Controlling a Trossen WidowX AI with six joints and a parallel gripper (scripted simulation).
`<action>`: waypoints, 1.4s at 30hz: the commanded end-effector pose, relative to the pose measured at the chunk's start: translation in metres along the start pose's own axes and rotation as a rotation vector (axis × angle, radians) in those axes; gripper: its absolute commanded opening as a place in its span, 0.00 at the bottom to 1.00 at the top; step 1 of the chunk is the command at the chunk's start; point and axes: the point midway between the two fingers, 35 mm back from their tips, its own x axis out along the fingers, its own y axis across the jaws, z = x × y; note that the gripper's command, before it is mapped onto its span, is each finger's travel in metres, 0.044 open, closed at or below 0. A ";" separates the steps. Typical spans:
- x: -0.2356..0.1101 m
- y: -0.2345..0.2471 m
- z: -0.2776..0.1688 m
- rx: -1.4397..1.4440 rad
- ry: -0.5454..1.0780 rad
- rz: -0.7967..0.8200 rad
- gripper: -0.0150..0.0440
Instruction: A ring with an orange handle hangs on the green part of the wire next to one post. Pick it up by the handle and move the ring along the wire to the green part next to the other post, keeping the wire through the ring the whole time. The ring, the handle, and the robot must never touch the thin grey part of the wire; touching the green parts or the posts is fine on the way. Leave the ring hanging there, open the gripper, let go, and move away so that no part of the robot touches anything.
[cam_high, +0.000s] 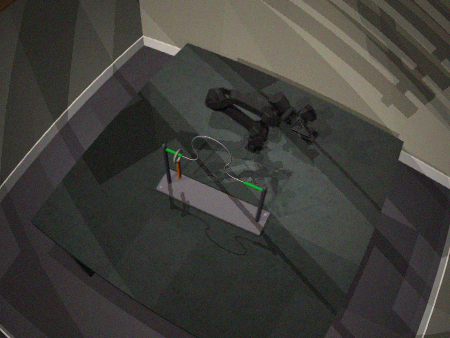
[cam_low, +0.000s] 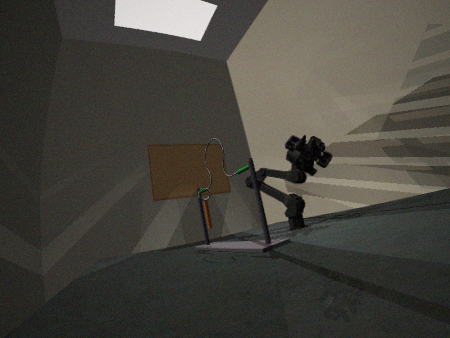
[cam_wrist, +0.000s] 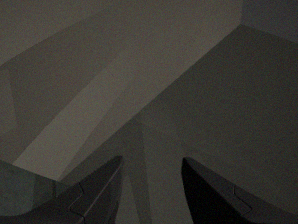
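A dark green table top (cam_high: 300, 260) is seen filling most of the top view, set at a slant, with broad angular shadows laid across it. Around it a purplish-grey floor (cam_high: 45, 180) is shown, edged by a pale skirting strip (cam_high: 75, 107) along the left and upper right of the frame. Beige walls (cam_high: 310, 45) are crossed by striped shadows in the upper right. In the exterior view, a bright white ceiling panel (cam_low: 162, 17) is placed at the upper centre, and a brown rectangular board (cam_low: 172, 170) is fixed on the grey wall (cam_low: 100, 140) left of centre. The room is dimly lit overall.
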 end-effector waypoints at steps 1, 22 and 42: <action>0.016 0.012 -0.010 -0.074 0.031 0.021 0.53; 0.068 0.059 -0.134 -0.244 0.380 0.253 0.53; 0.026 0.055 -0.291 -0.096 0.930 0.443 0.53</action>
